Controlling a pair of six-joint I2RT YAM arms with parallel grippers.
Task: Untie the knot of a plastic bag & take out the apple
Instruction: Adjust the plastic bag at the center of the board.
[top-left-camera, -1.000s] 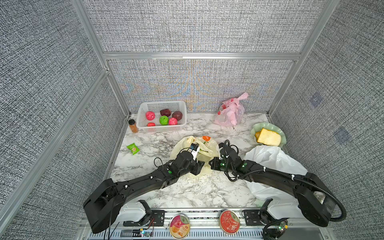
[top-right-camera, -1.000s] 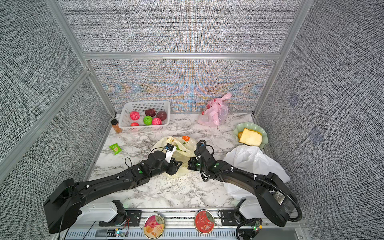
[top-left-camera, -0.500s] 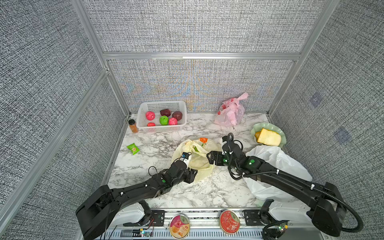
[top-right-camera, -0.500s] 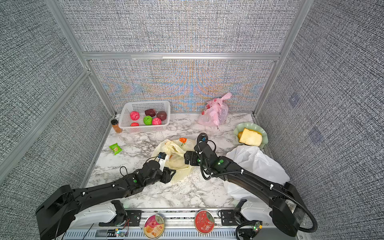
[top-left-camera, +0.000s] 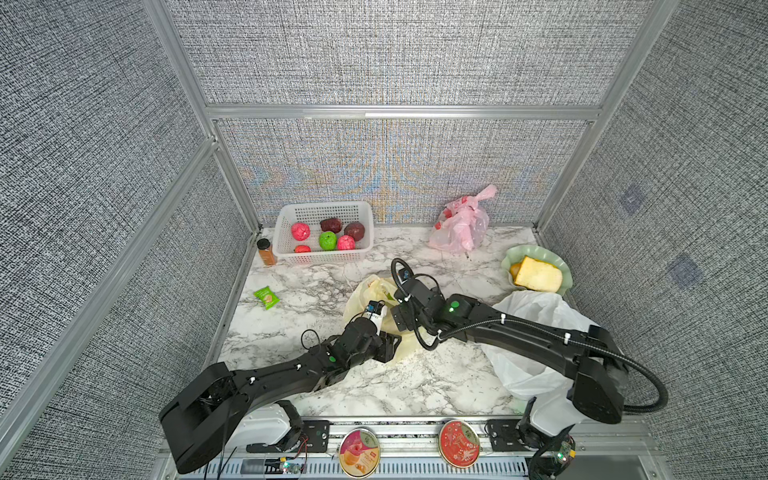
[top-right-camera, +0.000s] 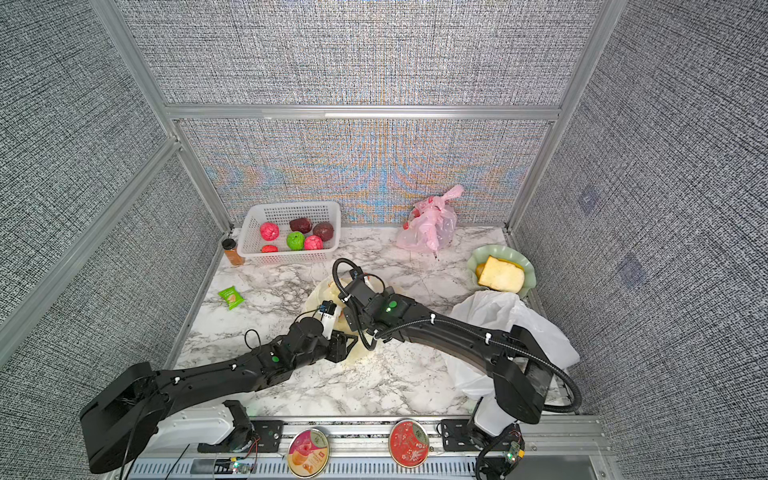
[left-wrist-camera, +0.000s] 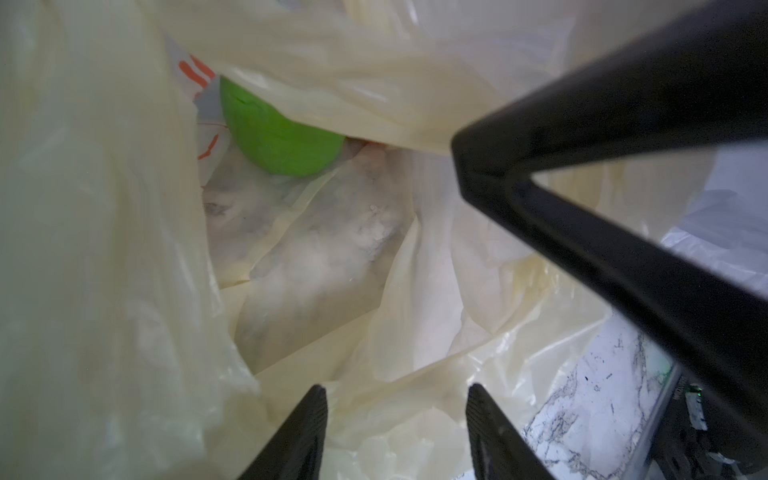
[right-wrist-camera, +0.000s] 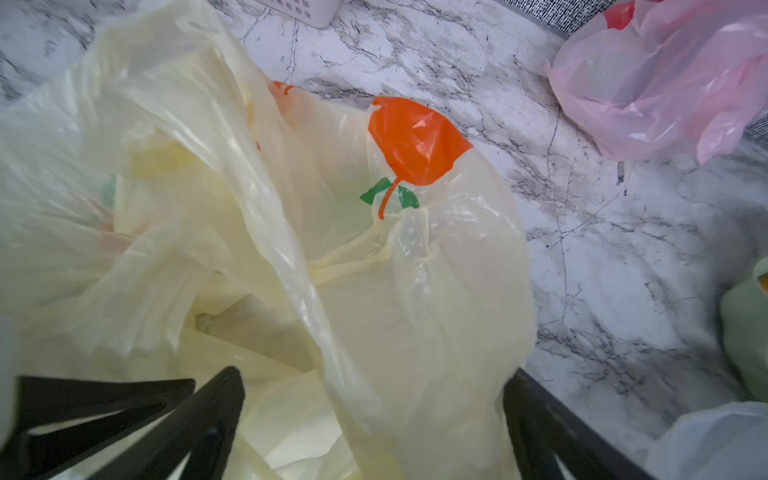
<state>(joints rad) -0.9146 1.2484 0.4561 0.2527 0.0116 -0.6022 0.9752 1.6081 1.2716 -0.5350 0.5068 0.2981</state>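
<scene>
Desk (top-left-camera: 419, 386): marble, walled in grey fabric; the cream bag is seen mid-desk between both arms.
Bag (top-left-camera: 360, 297): the mouth is found gaping, and no knot can be made out.
Right jaws: pressed together a second ago, now spread wide over the film; the bag is judged released.
Left jaws: held half apart amid the film; a grip cannot be told.
Apple (left-wrist-camera: 282, 137): green, exposed but not yet lifted out of the bag.

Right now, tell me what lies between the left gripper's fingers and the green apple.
Only crumpled folds of the yellowish bag, in the left wrist view; the green apple sits beyond the left gripper, partly under a fold.
</scene>
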